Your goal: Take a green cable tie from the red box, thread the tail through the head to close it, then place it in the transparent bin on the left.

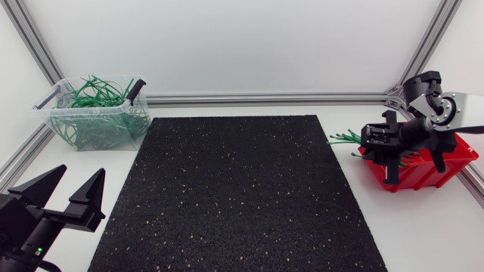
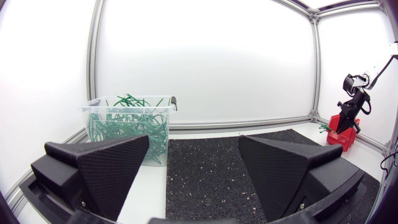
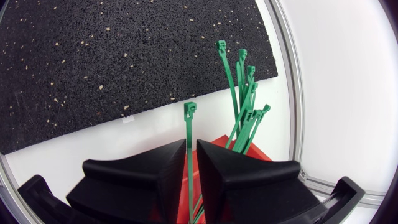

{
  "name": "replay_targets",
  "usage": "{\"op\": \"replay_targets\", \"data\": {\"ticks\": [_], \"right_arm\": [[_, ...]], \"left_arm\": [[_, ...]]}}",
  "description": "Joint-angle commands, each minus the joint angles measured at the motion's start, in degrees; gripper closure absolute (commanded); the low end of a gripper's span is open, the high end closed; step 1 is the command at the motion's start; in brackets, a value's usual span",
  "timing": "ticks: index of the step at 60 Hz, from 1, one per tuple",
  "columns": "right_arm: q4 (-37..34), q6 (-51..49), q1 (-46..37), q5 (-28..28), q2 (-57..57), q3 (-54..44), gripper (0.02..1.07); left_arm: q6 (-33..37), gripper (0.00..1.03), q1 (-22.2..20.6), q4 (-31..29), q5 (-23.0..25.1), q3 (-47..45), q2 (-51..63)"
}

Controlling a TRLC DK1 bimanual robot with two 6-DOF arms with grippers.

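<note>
Right gripper (image 3: 191, 149) pinches one green cable tie (image 3: 189, 118) upright between its nearly closed fingers, over the red box (image 3: 255, 152); left gripper (image 1: 79, 175) hangs wide open, holding nothing.

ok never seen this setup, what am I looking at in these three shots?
Two robot arms at a white table. One picture looks down from overhead; the other two come from cameras on each arm's wrist. The left gripper sits open and empty near the transparent bin of looped ties. The right gripper is over the red box, shut on one green cable tie; more loose ties stick out of the box beside it. A black mat covers the middle.
</note>
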Motion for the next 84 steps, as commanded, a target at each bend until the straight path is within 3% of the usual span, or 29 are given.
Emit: {"op": "replay_targets", "data": {"ticks": [1, 18, 26, 60, 69, 84], "right_arm": [[1.1, -0.4, -0.2, 0.9, 0.2, -1.8, 0.87], [2.6, -0.5, -0.3, 1.6, 0.9, -2.3, 0.89], [2.9, -0.4, -0.2, 1.6, 1.8, -2.3, 1.01], [-0.8, -0.3, -1.5, -2.0, -4.7, -1.9, 1.01], [-7.0, 0.4, -3.7, -7.0, -7.1, 1.0, 1.01], [-28.4, 1.8, -8.3, -21.6, -9.2, 14.4, 1.01]], "left_arm": [[-1.2, 0.03, -0.4, -1.1, -0.4, -2.3, 0.0], [-1.2, 0.03, -0.4, -1.1, -0.4, -2.3, 0.0], [-1.2, 0.03, -0.5, -1.1, -0.4, -2.3, 0.0], [-1.2, 0.03, -0.7, -1.1, -0.6, -2.3, 0.0], [-1.2, 0.03, -0.7, -1.1, -0.7, -2.3, 0.0], [-1.3, 0.03, -1.1, -1.1, -0.7, -2.3, 0.0]]}}
